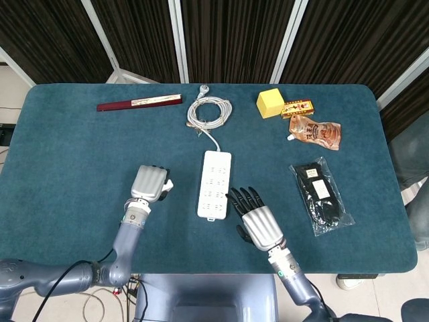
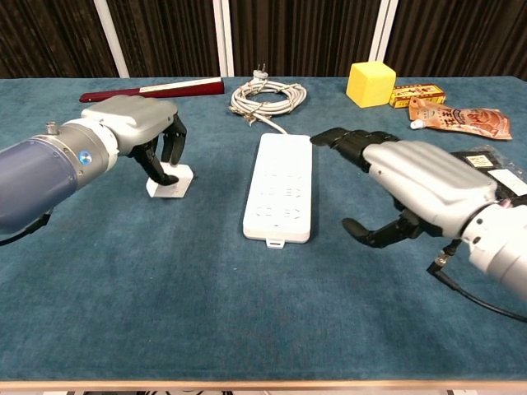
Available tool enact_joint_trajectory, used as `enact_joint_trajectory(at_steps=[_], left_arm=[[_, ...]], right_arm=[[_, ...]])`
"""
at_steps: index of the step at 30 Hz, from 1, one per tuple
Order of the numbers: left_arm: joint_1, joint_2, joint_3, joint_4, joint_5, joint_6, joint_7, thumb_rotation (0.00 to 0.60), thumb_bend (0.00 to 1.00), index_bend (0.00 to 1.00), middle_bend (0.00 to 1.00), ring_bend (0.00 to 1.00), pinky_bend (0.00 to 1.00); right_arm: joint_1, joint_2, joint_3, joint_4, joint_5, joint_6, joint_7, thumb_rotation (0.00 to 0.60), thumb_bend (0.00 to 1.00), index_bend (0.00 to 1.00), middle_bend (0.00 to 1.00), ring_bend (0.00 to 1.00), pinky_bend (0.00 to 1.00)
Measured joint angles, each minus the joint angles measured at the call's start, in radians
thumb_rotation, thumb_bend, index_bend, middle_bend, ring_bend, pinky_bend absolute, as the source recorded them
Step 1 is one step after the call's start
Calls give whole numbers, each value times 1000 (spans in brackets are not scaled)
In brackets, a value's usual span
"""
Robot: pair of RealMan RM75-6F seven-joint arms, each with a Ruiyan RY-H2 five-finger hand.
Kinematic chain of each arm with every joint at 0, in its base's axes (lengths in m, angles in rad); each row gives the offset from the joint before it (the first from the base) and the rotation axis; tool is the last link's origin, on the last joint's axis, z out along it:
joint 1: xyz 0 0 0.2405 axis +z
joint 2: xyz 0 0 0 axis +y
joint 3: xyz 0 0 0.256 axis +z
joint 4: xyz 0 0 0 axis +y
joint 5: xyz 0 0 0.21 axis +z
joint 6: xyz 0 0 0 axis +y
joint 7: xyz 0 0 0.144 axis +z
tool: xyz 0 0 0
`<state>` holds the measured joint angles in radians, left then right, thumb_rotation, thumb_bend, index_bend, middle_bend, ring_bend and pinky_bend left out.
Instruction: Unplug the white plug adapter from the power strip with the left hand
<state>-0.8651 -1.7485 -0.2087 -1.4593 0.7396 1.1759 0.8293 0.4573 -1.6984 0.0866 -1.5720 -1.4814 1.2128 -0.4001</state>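
The left hand (image 2: 136, 123) gripped the white plug adapter (image 2: 170, 182) with its fingers curled around it — the adapter sat on the table (image 1: 67, 154) left of the power strip (image 1: 214, 184), clear of its sockets. The right hand (image 2: 416, 185) hovered just right of the strip with fingers spread, holding nothing. The strip's coiled white cable (image 1: 209, 111) lay toward the far edge, with a dark red flat bar (image 1: 139, 102) to its left. Near the far right corner stood a yellow cube (image 1: 270, 102), a small printed box (image 1: 297, 108) and an orange pouch (image 1: 316, 131). A clear bag (image 1: 322, 194) by the right edge held black items — I could not tell what.
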Motion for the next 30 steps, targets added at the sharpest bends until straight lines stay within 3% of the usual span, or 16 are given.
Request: enact_joint_trajectory(at_steps=[5,17,23,30], left_arm=[[12,13,-4,-43,-12,30,9,600,47,168,202,209,308],[101,116,1,-189,77,105,-110,600,45,151,157,153,251],[202,201,76,-277,210,176,-219,600,45,128,130,123,204],[356,296,228,-331,447,310,-358,600,35,84,74,61,127]], right_arm=[[-9,35,4,-23,3,16,0,600,479,0,0,0,49],[-61,187,2,-36,9,76,48,600,479,0,0,0,42],[-116,279,-12,-13,14,125,136,600,479,0,0,0,35],[-209,348,-50,30,-2,224,258,600,478,0,0,0,3]])
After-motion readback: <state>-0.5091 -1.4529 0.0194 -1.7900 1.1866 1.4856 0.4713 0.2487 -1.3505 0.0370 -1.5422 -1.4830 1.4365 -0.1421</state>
